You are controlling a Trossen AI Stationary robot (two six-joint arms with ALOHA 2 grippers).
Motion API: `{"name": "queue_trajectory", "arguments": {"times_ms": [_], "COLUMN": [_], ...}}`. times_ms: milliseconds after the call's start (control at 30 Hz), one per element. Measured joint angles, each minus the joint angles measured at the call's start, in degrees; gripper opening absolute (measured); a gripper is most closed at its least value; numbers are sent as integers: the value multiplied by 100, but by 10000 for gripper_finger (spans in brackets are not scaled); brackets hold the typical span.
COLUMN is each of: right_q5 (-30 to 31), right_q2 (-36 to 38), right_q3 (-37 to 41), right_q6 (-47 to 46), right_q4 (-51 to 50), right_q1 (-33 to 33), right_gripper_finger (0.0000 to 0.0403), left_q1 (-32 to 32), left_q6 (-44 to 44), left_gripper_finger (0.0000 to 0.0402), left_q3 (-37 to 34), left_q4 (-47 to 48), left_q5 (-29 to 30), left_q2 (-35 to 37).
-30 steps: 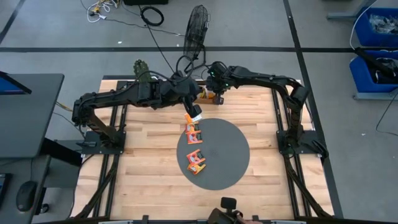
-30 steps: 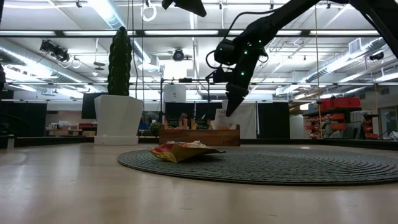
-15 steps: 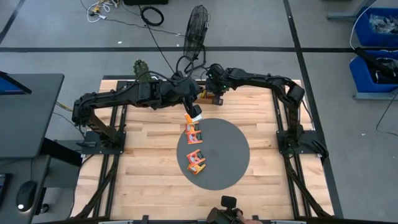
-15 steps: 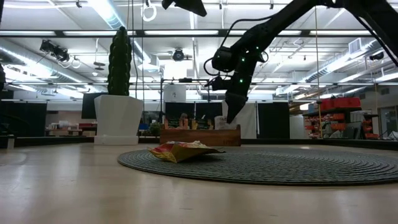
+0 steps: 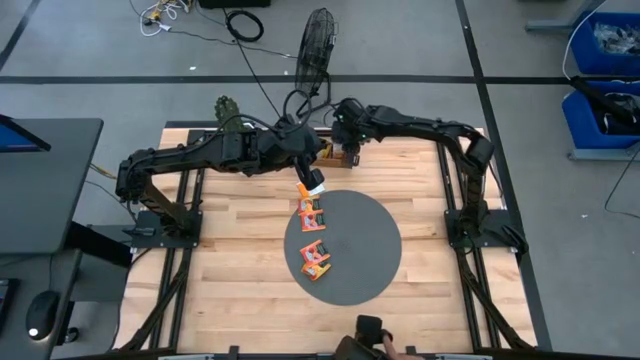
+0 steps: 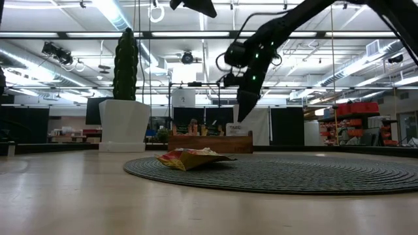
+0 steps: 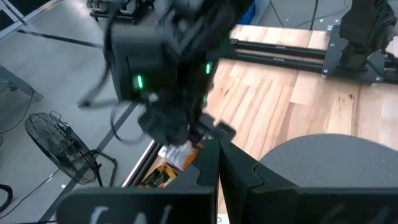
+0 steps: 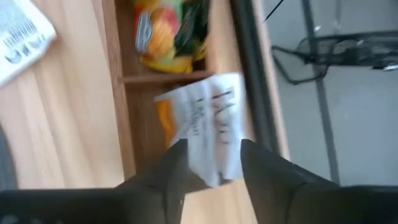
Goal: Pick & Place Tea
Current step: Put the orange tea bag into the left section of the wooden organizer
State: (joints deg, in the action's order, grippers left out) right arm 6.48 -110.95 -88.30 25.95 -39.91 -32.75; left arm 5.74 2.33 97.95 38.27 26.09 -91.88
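Note:
A brown wooden tray (image 5: 328, 152) stands at the table's far edge. My right gripper (image 8: 208, 155) hangs open over it, fingers pointing down. A white tea sachet (image 8: 208, 118) stands on edge in the tray (image 6: 209, 142), just below the fingertips (image 6: 245, 116). Several orange tea sachets (image 5: 313, 215) lie on the grey disc (image 5: 365, 250). My left gripper (image 7: 217, 152) is shut with nothing showing between its fingers. It hangs high over the disc's far left edge (image 5: 310, 175).
Another compartment of the tray holds a yellow and green sachet (image 8: 171, 31). A white sachet (image 8: 18, 37) lies on the wood beside the disc. A plant in a white pot (image 6: 124, 124) stands on the table near the far edge, and a fan (image 5: 318, 45) stands beyond it.
My right gripper has let go of the white sachet. The sachet has dropped from the fingertips into the tray, where it now stands on edge.

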Motion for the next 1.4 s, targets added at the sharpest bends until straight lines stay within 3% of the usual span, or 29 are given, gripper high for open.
{"name": "queue_trajectory", "arguments": {"times_ms": [200, 467, 633, 800, 900, 1100, 1233, 1400], "right_q5": [-184, -1748, -1737, -1600, -1594, -1582, -1332, -1106], "right_q2": [830, 2209, 3095, 3957, 4302, 4689, 4764, 4807], "right_q3": [-16, 328, 1201, 2599, 3353, 4343, 4623, 4768], "right_q6": [-238, -1354, -1541, -2374, -2917, -3675, -3906, -3922], "right_q4": [-95, -305, -118, 772, 1340, 2191, 2384, 2361], "right_q1": [11, 270, 713, 1134, 1375, 1900, 2282, 2714], "right_gripper_finger": [176, 160, 140, 118, 107, 98, 98, 98], "left_q1": [0, 24, -17, -217, -391, -744, -965, -1392], "left_q6": [51, 259, 720, 1260, 1576, 2148, 2414, 2426], "left_gripper_finger": [14, 14, 14, 23, 55, 149, 204, 244], "left_q3": [0, 0, 0, -16, -17, -23, -24, -126], "left_q4": [205, 971, 1333, 1452, 1472, 1538, 1863, 1992], "left_q5": [-2, -1030, -1761, -2165, -2460, -2481, -2459, -2210], "left_q2": [0, -4, -4, -138, -351, -964, -1463, -2018]}}
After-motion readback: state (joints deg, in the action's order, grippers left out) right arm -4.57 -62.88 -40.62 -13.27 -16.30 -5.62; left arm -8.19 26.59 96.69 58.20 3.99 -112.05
